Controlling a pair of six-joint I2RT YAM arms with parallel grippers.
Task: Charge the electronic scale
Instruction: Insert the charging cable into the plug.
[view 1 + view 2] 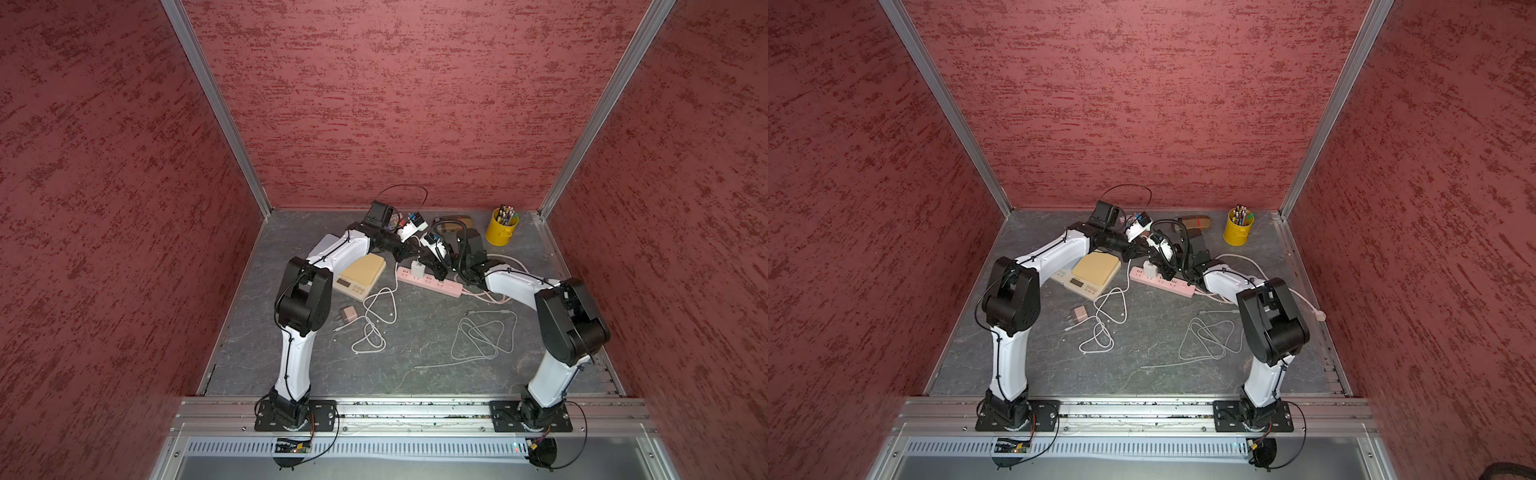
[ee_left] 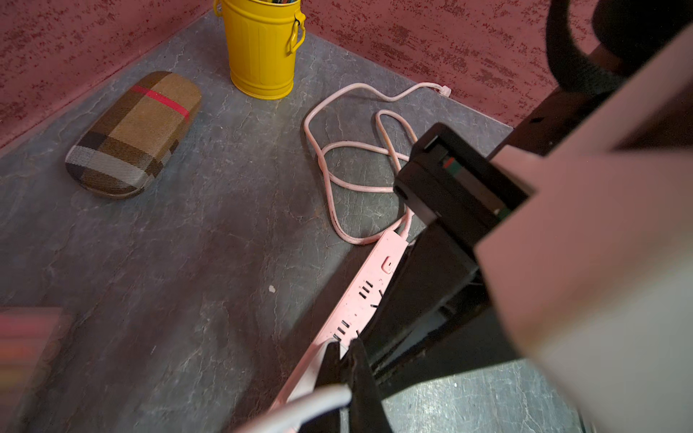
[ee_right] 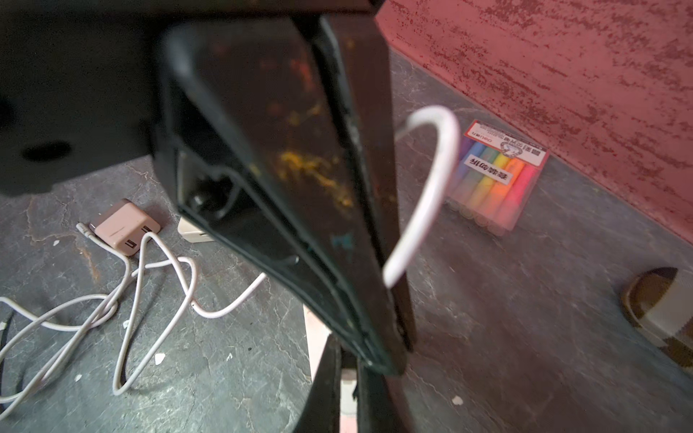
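Even, fairly bright light is coming from above in both top views, laying soft shadows on the grey floor [image 1: 374,374]. The red walls [image 1: 104,208] are bowing outward toward the edges. Both wrist views are looking dimmer. The white cable [image 3: 431,195] and marker pack [image 3: 495,176] are blurring, and the white arm casing [image 2: 600,262] is sitting out of focus close to the lens.

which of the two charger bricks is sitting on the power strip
The white charger brick, standing upright on the pink power strip between the two arms. The pinkish brick lies loose on the table near the scale.
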